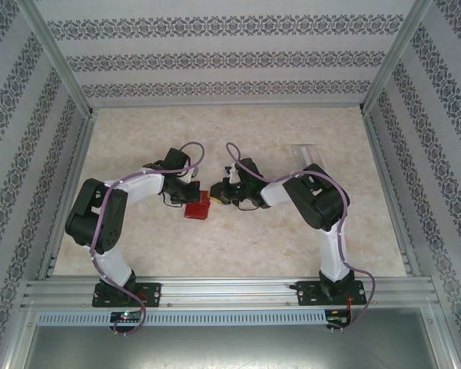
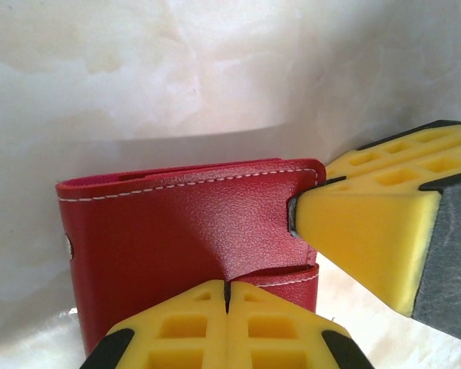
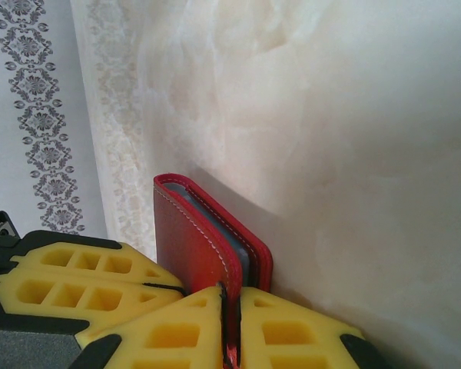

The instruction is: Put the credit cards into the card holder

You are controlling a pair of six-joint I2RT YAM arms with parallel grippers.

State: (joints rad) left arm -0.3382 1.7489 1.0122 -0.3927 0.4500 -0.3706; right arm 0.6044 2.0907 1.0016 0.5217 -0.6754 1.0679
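Small red folding card holder (image 2: 177,246) of grained, leather-like material with white stitching; spongy matt yellow foam gripper pads (image 2: 353,238); smooth cream marbled tabletop (image 1: 238,238) with soft sheen.

Red card holder (image 1: 197,207), nearly folded shut, mid-table; pale credit cards (image 1: 302,154) far-right

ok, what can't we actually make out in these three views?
- Card holder pockets: left wrist view shows the red outside; right wrist view, a grey sliver. Any card inside: can't tell.
- Its lower edge: left wrist view, hidden behind the left gripper, jaws shut.
- Credit cards: top view, faint pale patch, too small to count.
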